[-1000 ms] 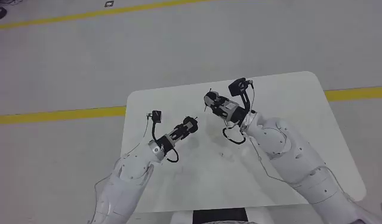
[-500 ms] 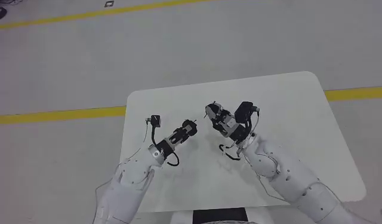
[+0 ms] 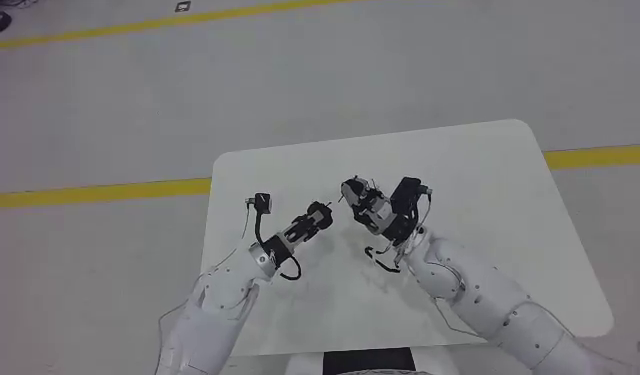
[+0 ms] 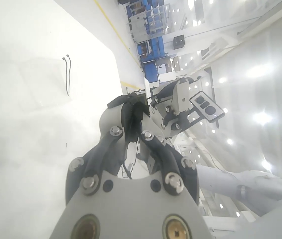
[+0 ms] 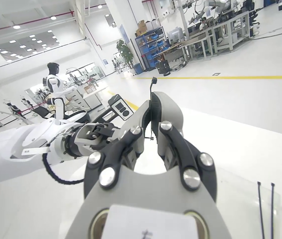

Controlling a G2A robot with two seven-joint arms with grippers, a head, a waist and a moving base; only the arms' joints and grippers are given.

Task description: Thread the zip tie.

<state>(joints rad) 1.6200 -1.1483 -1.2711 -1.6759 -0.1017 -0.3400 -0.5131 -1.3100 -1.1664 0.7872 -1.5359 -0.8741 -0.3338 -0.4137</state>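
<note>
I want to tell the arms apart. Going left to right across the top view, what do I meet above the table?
left wrist camera → left end effector → right end effector → right wrist camera

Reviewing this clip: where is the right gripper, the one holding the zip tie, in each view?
Top view: right gripper above the table's middle, facing the left gripper.
Left wrist view: right gripper farther off, past the left gripper.
Right wrist view: right gripper central, shut on the zip tie.
Shared landmark: the white table.
</note>
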